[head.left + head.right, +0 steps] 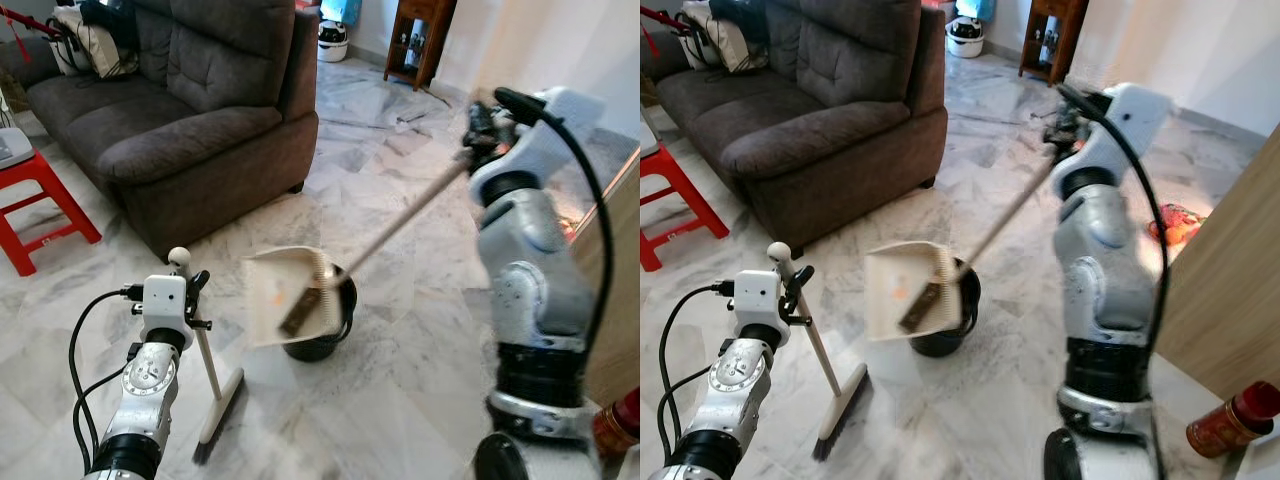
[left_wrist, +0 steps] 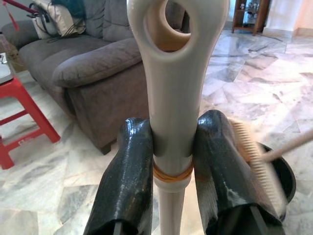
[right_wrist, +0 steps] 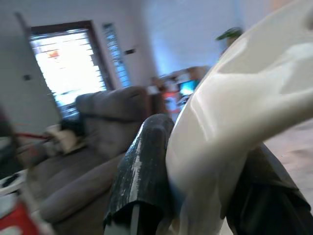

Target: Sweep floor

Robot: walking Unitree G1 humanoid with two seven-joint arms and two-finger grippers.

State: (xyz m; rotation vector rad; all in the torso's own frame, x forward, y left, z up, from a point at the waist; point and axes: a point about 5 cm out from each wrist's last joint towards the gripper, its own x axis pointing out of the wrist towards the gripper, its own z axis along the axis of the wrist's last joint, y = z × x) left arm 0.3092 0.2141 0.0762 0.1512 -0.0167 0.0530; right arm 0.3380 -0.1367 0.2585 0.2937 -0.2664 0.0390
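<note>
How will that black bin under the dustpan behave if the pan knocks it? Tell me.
The black bin looks small and light, so it would probably slide on the glossy marble floor. Its low, wide shape suggests sliding rather than tipping. The tilted dustpan, held by the right gripper, overhangs its rim.

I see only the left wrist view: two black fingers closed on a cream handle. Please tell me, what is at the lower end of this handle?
Observer: A broom; its bristle head rests on the marble floor, held by the left gripper.
Operator: And the other arm?
Observer: The right gripper is raised, shut on the long handle of a dustpan.
Operator: Where is the pan itself?
Observer: Tilted over a black bin, in front of the brown sofa.
</note>
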